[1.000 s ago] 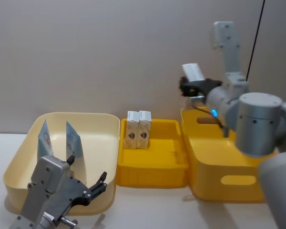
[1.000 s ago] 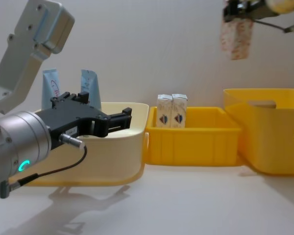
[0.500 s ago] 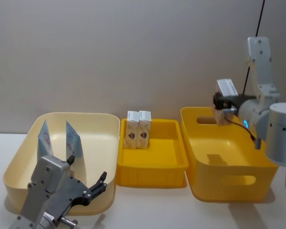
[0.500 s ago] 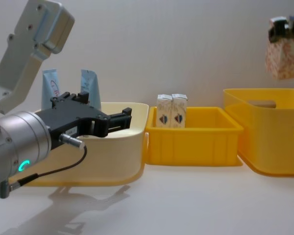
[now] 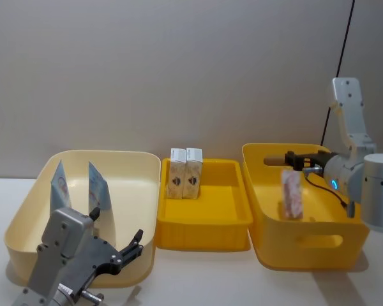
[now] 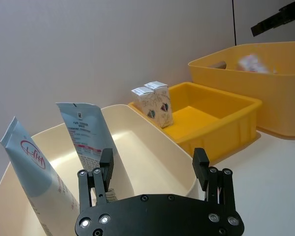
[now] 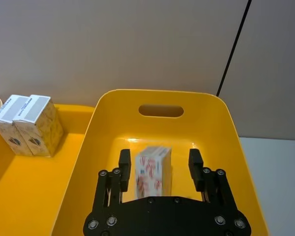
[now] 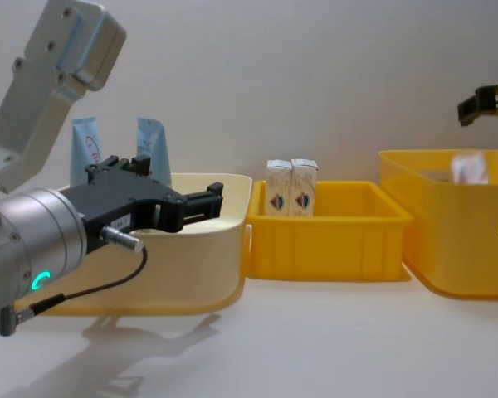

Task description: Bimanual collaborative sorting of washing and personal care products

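Holds nothing in the right gripper (image 7: 160,158): fingers spread above the far side of the deep yellow plastic bin (image 5: 274,250), with a small white carton with red print (image 5: 292,194), blurred, loose just below inside it. Holds nothing in the left gripper (image 6: 153,160), fingers spread at the near edge of the cream plastic bin (image 5: 102,153), beside two tall light-blue squeeze tubes (image 5: 97,188) standing inside. Has two small white cartons (image 5: 186,173) touching in the far left corner of the shallow yellow plastic tray (image 5: 204,237).

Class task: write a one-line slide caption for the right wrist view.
Open right gripper above a carton in the deep yellow bin; two cartons stand in the neighbouring tray.
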Controlling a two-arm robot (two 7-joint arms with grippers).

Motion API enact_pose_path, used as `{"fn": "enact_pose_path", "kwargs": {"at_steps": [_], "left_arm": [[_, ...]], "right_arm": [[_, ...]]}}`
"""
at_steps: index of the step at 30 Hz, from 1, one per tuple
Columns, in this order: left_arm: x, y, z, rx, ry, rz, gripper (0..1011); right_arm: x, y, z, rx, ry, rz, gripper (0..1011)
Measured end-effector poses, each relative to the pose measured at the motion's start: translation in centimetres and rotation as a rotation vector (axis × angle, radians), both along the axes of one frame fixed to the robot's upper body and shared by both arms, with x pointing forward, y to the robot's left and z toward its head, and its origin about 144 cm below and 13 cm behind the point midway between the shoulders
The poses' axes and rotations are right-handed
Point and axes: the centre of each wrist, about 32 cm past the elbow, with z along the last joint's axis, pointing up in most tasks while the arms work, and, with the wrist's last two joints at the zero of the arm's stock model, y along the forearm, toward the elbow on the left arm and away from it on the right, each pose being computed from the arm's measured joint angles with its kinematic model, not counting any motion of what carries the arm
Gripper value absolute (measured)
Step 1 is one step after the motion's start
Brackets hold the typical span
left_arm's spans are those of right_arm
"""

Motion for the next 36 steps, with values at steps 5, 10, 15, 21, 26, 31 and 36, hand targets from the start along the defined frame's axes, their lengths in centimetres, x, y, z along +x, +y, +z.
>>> {"fn": "enact_pose_path", "kwargs": {"at_steps": [5,10,15,21,26,31,36], "left_arm": [[0.0,0.0,0.0,0.000,0.000,0.000,1003],[0.0,0.0,0.0,0.000,0.000,0.000,1003],[0.3,0.0,0.5,0.002,-0.009,-0.004,1003],[1.6,-0.2,2.0,0.010,-0.030,-0.020,1003],[3.4,-0.5,3.4,0.014,-0.042,-0.036,1003],[5.1,-0.9,4.4,0.009,-0.031,-0.051,1003],[6.2,-1.3,4.6,-0.006,0.004,-0.066,1003]], "right_arm": [[0.1,-0.3,-0.4,0.004,0.019,-0.001,863],[0.2,-0.4,-0.6,0.005,0.030,-0.003,985],[0.3,-0.5,-0.8,0.007,0.040,-0.004,1001],[0.3,-0.6,-0.9,0.008,0.046,-0.004,1001],[0.4,-0.6,-1.0,0.009,0.049,-0.004,1001],[0.4,-0.7,-1.1,0.009,0.052,-0.005,1001],[0.4,-0.7,-1.1,0.010,0.053,-0.005,1001]]}}
